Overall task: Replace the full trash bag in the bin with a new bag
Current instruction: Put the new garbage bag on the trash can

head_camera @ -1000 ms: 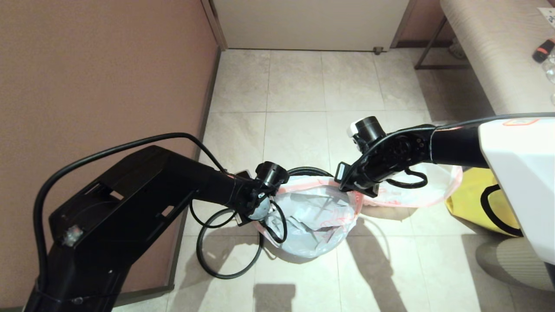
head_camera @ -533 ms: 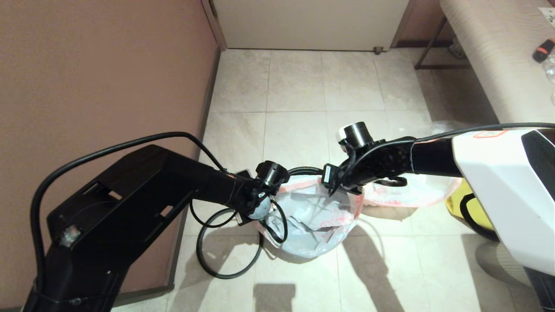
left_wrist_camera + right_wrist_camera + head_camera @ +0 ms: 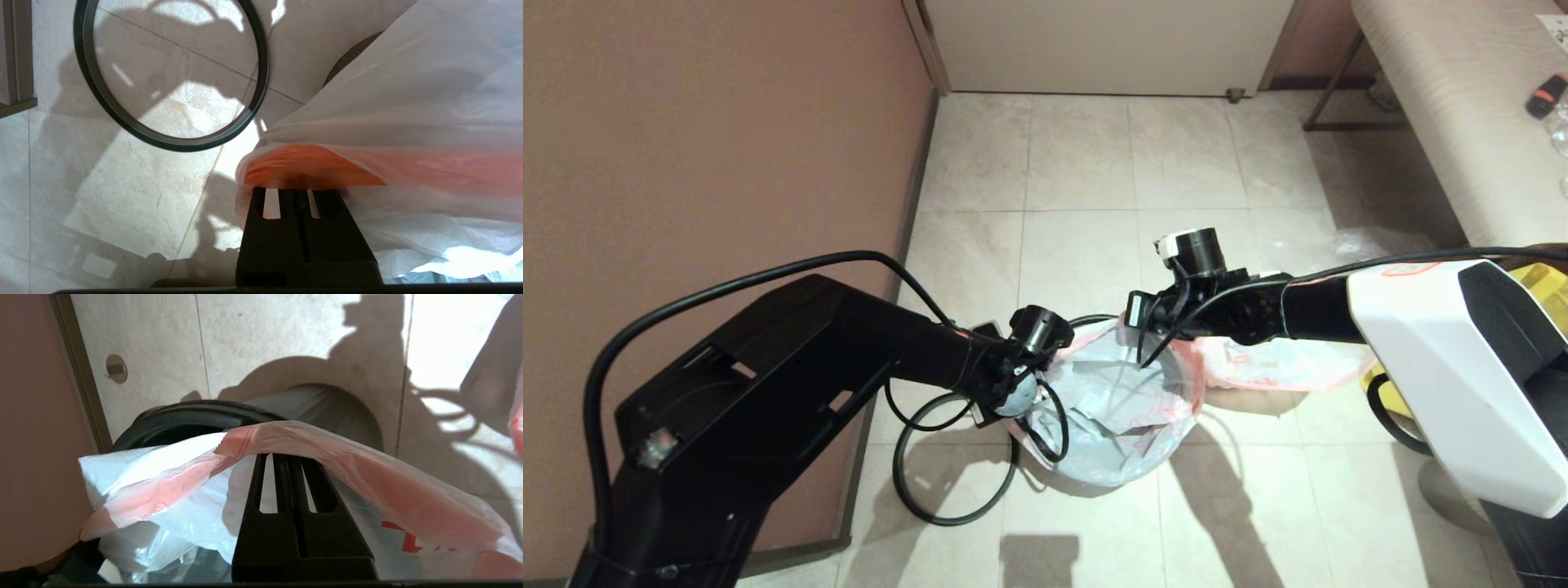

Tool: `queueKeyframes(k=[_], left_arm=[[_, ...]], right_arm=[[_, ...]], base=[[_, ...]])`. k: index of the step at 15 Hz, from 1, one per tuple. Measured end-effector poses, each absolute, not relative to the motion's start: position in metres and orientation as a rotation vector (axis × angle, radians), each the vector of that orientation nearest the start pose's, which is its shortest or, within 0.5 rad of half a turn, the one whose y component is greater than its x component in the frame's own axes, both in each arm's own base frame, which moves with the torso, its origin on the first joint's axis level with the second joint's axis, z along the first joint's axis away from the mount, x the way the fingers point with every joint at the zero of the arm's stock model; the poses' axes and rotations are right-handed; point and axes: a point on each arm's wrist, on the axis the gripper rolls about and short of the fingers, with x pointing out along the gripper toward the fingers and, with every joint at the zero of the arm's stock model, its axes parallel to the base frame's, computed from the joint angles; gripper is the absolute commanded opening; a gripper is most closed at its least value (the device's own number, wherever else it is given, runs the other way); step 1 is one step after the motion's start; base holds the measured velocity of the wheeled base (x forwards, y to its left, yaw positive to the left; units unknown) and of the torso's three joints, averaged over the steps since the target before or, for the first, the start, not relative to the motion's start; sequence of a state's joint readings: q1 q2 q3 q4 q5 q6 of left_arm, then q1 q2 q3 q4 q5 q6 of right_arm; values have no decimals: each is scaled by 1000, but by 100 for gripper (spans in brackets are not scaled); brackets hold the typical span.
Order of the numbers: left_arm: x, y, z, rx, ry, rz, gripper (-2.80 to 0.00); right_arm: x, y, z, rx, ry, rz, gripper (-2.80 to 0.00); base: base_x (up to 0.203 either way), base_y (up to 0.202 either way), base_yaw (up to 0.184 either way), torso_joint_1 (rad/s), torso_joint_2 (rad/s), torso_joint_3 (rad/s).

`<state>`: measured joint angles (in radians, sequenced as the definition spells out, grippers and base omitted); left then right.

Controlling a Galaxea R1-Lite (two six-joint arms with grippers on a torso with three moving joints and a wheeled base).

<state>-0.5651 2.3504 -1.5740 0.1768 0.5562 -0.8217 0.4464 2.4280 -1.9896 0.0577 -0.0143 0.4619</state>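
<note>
Inside bin (image 3: 179,416): new bag (image 3: 1119,408), rim gripper-pinched.

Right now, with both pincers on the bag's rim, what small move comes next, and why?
Probably spread the band and lower it over the edge of the bin. The left pincer and right pincer are shut on the pink band of the new bag at opposite sides; the band sits above the dark rim, and the ring lies on the floor.

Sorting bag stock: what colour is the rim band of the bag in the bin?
Pink-red, on the new bag; clearest in the right wrist view.
</note>
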Motion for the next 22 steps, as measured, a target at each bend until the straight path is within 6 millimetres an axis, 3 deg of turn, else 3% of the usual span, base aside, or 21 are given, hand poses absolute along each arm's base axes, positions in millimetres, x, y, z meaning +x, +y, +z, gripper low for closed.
queueKeyframes(k=[5,8,13,17,22], left_arm=[[385,-230,63,-282,721,310,-280],[384,-230,62,-280,724,310,-280],[385,-230,57,-275,735,309,-280],[382,-234,54,-295,770,272,-280],[370,-237,53,-415,819,88,-280]], right_arm=[[468,213,129,297,539,269,-280],[473,206,132,298,497,254,-280],[474,210,102,263,606,244,-280],[464,218,84,275,756,279,-280],[438,202,88,325,993,279,-280]], base=[[0,0,0,0,0,0],[0,0,0,0,0,0],[0,0,0,0,0,0],[0,0,0,0,0,0],[0,0,0,0,0,0]])
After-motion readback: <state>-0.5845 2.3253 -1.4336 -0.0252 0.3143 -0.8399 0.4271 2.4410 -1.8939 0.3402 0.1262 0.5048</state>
